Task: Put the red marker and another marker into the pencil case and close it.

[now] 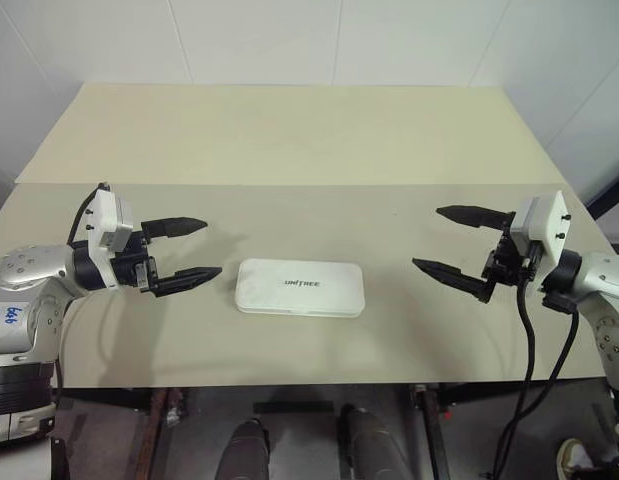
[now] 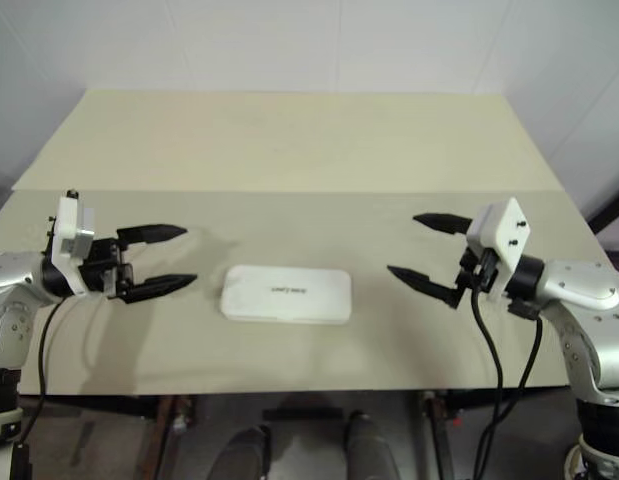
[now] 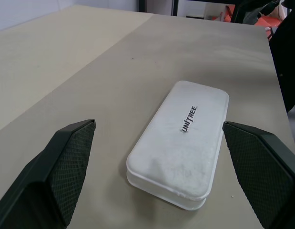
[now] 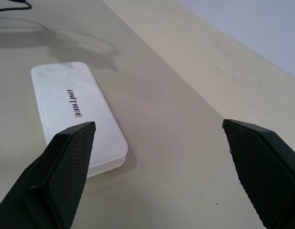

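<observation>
Pencil case [image 1: 300, 287] lies shut and flat on the table [image 1: 289, 150], lettering up, between your two grippers and touched by neither. No marker lies loose on the tabletop, so you can judge both are likely inside and the lid is down. Your left gripper [image 1: 179, 254] stands wide and empty just beside the case's end; your right gripper [image 1: 459, 243] is equally spread, empty, farther off. Little seems left for you beyond confirming the lid is fully closed

pencil case [image 1: 300, 288]: white, dark lettering | table [image 1: 289, 150]: beige | pincer fingers [image 3: 66, 167]: black, cross-hatched
</observation>
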`<act>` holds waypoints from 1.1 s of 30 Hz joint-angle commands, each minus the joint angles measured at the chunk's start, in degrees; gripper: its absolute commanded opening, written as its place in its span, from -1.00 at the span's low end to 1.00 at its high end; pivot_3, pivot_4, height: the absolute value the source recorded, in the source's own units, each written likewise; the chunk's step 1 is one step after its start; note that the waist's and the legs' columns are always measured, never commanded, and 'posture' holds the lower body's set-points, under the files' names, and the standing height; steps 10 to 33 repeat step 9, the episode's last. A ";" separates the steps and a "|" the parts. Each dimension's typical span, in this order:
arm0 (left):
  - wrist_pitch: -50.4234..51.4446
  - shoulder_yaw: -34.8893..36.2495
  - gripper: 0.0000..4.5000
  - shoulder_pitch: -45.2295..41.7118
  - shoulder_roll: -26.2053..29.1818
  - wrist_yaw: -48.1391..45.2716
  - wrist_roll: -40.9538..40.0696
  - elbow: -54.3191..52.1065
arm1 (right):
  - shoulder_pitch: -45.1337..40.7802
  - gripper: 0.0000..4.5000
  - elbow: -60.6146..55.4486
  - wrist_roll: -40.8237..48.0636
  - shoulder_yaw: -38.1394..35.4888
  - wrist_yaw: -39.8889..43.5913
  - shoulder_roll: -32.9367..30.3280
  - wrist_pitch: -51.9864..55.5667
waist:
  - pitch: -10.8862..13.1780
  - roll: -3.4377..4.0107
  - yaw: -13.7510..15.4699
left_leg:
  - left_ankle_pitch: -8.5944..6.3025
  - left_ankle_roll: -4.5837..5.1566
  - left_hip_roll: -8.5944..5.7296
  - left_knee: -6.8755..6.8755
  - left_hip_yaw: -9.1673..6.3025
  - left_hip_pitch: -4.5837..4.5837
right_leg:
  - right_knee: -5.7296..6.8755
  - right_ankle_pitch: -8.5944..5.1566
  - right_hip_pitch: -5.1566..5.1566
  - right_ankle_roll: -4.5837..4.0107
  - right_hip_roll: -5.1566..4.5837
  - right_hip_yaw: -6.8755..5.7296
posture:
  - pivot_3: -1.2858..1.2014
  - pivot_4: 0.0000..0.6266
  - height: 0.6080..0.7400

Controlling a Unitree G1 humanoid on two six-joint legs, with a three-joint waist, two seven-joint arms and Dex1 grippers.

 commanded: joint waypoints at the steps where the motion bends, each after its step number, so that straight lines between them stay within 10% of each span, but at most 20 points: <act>1: -3.54 0.43 0.99 -0.49 1.09 -0.72 0.65 -1.65 | -0.52 1.00 -0.65 0.58 -0.46 2.28 -1.10 -1.88 | 0.00 0.00 0.00 | 0.00 0.00 0.00 0.00 0.00 0.00 | 0.00 0.00 0.00 0.00 0.00 0.00 | 0.03 -0.52 1.00; 33: -3.71 0.04 0.99 -0.67 0.42 0.90 -0.14 -2.26 | 0.61 1.00 -2.02 0.76 0.98 2.84 -0.45 -1.27 | 0.00 0.00 -0.13 | 0.00 0.00 0.00 0.01 0.00 0.01 | 0.02 0.00 0.00 0.01 0.00 0.00 | 0.03 -0.52 1.00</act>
